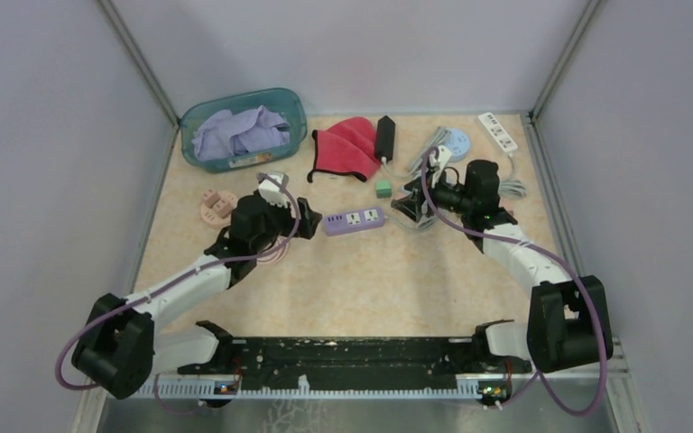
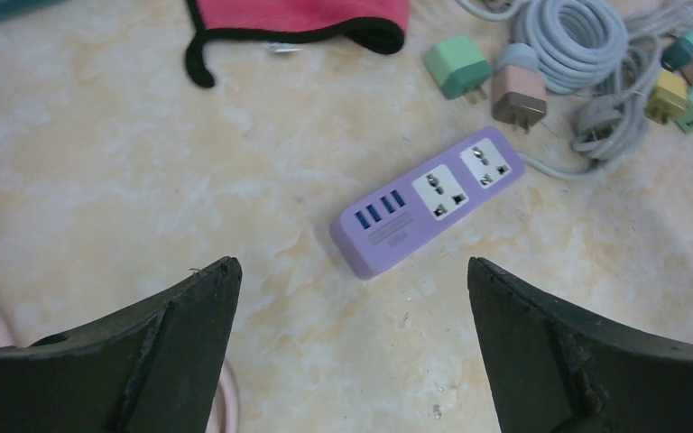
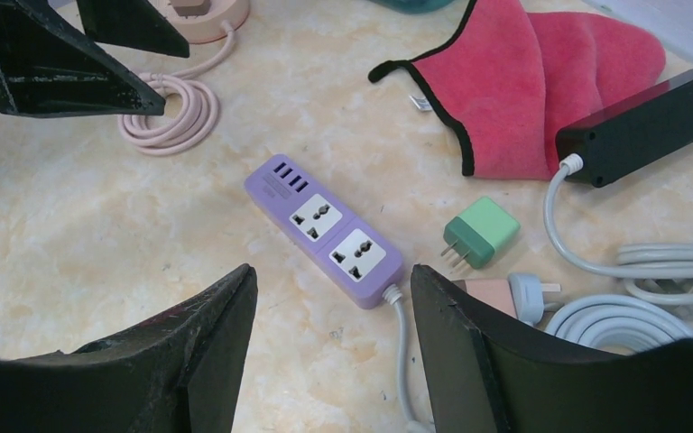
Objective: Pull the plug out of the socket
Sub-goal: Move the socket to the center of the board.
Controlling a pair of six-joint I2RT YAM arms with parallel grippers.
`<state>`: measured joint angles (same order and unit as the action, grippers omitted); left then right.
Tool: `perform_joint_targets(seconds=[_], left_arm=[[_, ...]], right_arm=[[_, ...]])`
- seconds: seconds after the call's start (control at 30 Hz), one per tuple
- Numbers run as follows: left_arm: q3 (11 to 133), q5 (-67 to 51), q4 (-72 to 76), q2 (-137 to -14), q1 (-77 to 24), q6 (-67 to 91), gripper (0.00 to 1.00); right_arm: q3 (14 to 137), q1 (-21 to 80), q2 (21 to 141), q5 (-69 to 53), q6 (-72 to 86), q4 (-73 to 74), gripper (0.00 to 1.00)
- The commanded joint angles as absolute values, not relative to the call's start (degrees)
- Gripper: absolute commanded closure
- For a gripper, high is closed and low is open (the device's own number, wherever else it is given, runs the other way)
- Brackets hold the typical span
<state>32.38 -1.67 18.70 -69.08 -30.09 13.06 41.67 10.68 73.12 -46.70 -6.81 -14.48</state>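
- Mid-frame in the top view, left gripper (image 2: 350, 269) is hanging wide open and right gripper (image 3: 332, 272) part open, both empty, flanking the purple power strip (image 3: 329, 230).
- Its sockets are looking empty; green plug (image 3: 480, 233) is lying loose just right.
- Risk imo: a grab here could be shoving the purple power strip or snagging the grey cable coil (image 3: 614, 320) lower right.

We see the lilac socket strip (image 3: 325, 229) lying flat and face up on the table (image 3: 90, 234). Both outlets are empty, four blue USB ports sit at one end, and its cord leaves the other. The green plug (image 3: 480, 233) lies just beside it, untouching, prongs towards the strip.
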Motion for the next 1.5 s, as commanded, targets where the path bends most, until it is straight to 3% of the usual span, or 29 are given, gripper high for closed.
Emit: perform_joint_targets(seconds=[0.0,0.13,0.57,0.87,1.03,1.47], left_arm=[[29.33,11.27,12.41,-63.76,-29.69,20.91,0.00],[27.69,18.16,9.59,-61.36,-29.60,23.71,0.00],[29.31,18.82,8.94,-68.53,-21.49,29.03,0.04],[35.82,22.38,6.81,-78.05,-16.23,34.79,0.26],[44.38,28.58,-4.31,-85.92,-15.30,39.49,0.45],[52.85,32.64,-14.28,-96.46,-14.06,42.93,0.46]], right_arm=[[44.45,10.01,70.85,-48.60,-8.47,-15.31,0.37],[44.47,10.00,70.84,-48.67,-8.61,-15.18,0.37],[43.70,9.99,70.75,-49.26,-8.35,-16.17,0.37],[43.24,9.99,70.69,-50.18,-7.91,-17.05,0.37],[43.15,10.02,70.71,-50.32,-7.91,-17.05,0.37],[43.07,9.99,71.10,-50.41,-8.07,-17.12,0.37]])
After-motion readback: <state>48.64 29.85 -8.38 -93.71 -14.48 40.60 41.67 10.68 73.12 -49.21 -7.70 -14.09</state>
